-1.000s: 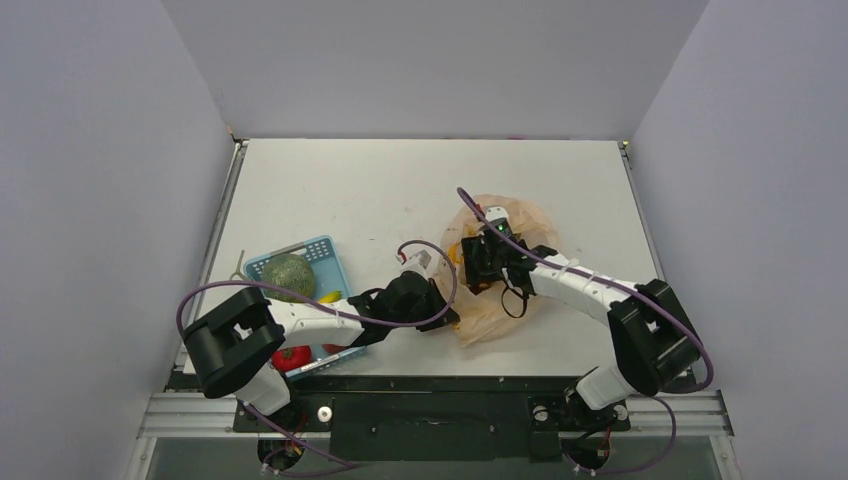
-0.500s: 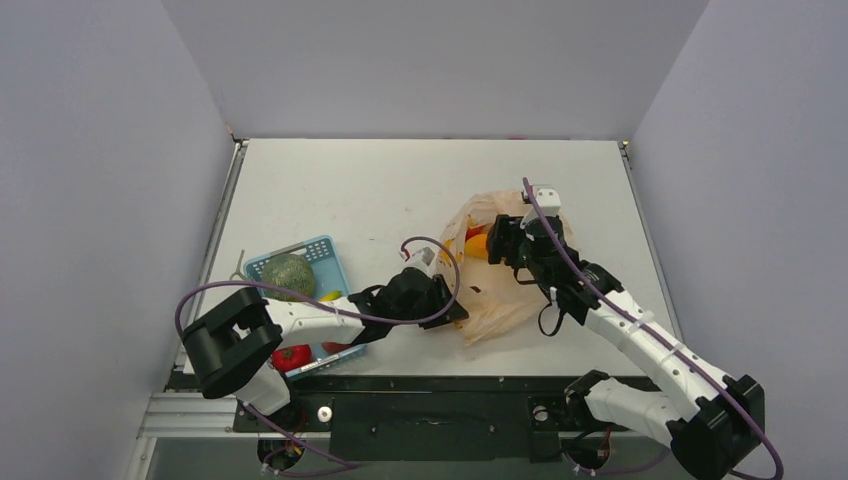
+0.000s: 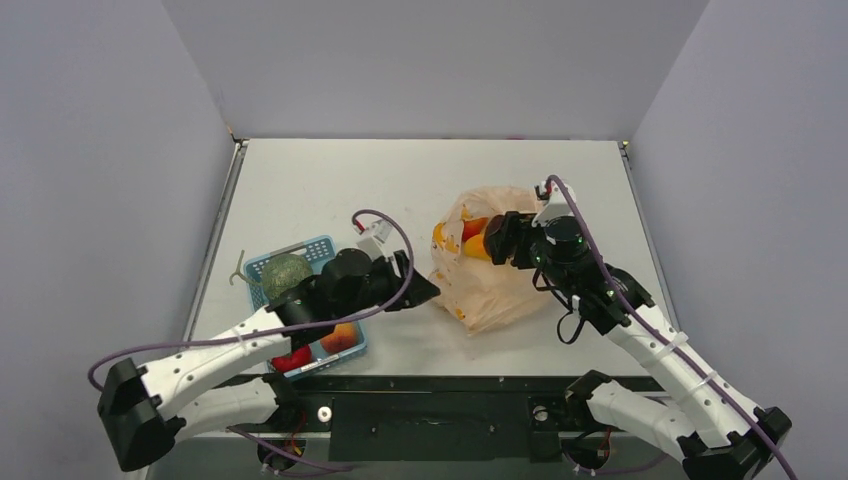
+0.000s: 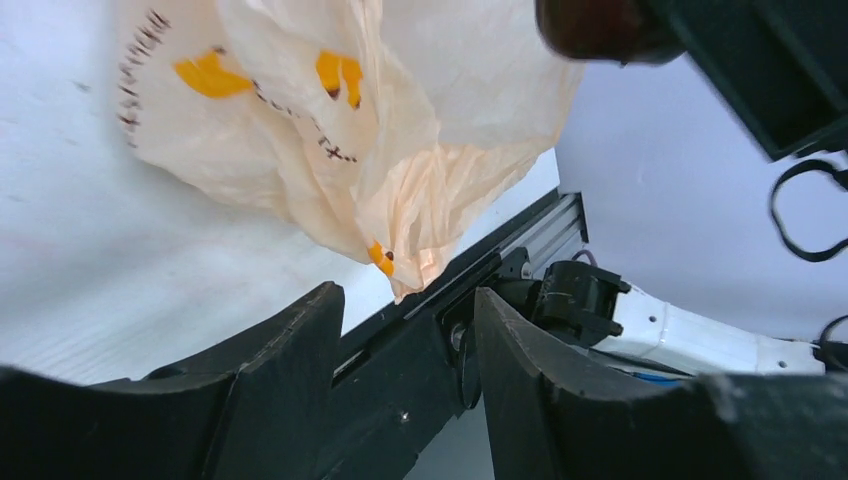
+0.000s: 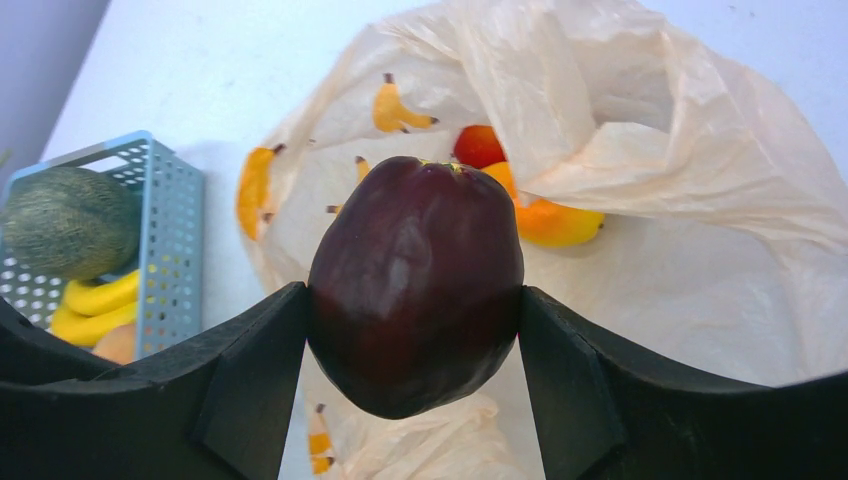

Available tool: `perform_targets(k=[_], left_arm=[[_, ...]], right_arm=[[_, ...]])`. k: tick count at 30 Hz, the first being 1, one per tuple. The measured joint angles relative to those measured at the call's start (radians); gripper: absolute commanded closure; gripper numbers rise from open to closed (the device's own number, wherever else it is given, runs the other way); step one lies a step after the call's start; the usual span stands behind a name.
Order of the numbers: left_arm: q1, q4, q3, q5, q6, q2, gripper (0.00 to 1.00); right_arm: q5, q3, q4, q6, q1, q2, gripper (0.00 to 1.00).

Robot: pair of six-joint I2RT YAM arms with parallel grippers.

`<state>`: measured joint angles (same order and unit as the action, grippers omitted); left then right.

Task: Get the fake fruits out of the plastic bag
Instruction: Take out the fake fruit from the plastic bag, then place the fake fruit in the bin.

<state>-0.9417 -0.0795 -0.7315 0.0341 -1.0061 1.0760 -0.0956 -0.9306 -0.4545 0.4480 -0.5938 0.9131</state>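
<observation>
The plastic bag [image 3: 490,290] lies crumpled right of centre, its mouth facing left. My right gripper [image 5: 413,300] is shut on a dark purple round fake fruit [image 5: 415,280], held above the bag's mouth [image 5: 650,150]. An orange-yellow mango shape [image 5: 548,222] and a red one [image 5: 478,146] lie inside the bag, partly under a fold. In the top view the right gripper [image 3: 497,240] hangs over the bag. My left gripper [image 3: 424,290] is open and empty, just left of the bag [image 4: 400,130] and clear of it.
A blue mesh basket [image 3: 325,250] stands at the near left, holding a green melon [image 3: 287,272], bananas [image 5: 95,300], a peach [image 3: 342,338] and a red round fruit [image 3: 292,358]. The left arm reaches across above it. The table's front rail [image 4: 480,275] is close below the bag.
The left gripper opened, let go of the bag's near edge and drew back to the left, rising. The right gripper came up out of the bag with the purple fruit.
</observation>
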Motion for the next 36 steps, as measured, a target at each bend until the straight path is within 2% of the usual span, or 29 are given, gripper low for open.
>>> perform_targets(k=[6, 10, 13, 17, 20, 22, 27, 33, 35, 36], left_arm=[[0.149, -0.335, -0.159, -0.09, 0.157, -0.241, 0.49], [0.219, -0.497, -0.318, -0.26, 0.285, -0.3, 0.49], [0.25, -0.536, -0.409, -0.41, 0.383, -0.311, 0.49], [0.273, -0.475, -0.444, -0.614, 0.539, -0.32, 0.49], [0.294, -0.334, -0.394, -0.751, 0.667, -0.335, 0.49], [0.314, -0.251, -0.348, -0.794, 0.726, -0.343, 0.49], [0.413, -0.115, -0.271, -0.798, 0.828, -0.314, 0.49], [0.52, -0.058, -0.195, -0.759, 0.874, -0.301, 0.49], [0.541, -0.05, -0.16, -0.752, 0.881, -0.322, 0.49], [0.551, -0.05, -0.148, -0.752, 0.883, -0.331, 0.48]], right_arm=[[-0.012, -0.098, -0.029, 0.029, -0.103, 0.013, 1.0], [-0.057, -0.17, -0.011, 0.056, -0.251, 0.065, 1.0], [-0.11, -0.235, 0.02, 0.071, -0.396, 0.163, 1.0], [-0.164, -0.278, 0.146, 0.074, -0.575, 0.346, 1.0], [-0.179, -0.28, 0.243, 0.07, -0.66, 0.492, 1.0], [-0.18, -0.292, 0.28, 0.065, -0.695, 0.592, 1.0], [-0.179, -0.35, 0.332, 0.029, -0.709, 0.78, 0.94], [-0.142, -0.426, 0.358, 0.004, -0.673, 0.887, 0.89], [-0.136, -0.443, 0.375, -0.003, -0.664, 0.912, 0.84], [-0.134, -0.449, 0.388, -0.008, -0.66, 0.925, 0.77]])
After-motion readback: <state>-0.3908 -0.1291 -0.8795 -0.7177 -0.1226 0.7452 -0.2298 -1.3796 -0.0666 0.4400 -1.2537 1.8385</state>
